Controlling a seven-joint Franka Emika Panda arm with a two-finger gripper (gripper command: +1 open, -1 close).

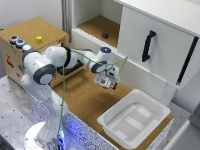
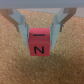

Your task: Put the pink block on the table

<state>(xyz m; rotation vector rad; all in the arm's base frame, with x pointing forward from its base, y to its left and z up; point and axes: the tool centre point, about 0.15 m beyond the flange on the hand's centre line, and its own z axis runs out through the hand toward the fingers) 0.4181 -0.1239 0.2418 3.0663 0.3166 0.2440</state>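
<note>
The pink block (image 2: 39,43) is held between the closed-in fingers (image 2: 21,21) of the gripper (image 1: 108,83), above bare cork of the table (image 1: 85,102), so only a straight descent is needed.

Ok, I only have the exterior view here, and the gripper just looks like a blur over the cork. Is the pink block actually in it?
Observer: Yes. In the wrist view the pink block sits between the two fingers of the gripper.
Operator: Can you read anything on it?
Observer: The face toward the wrist camera carries a black letter N.
Operator: What's underneath it?
Observer: Only the table, its brown cork filling the wrist view around the block; the block does not touch it.
Operator: Anything else of the gripper showing there?
Observer: Just the two grey fingers, one at each side of the block's upper part.
</note>
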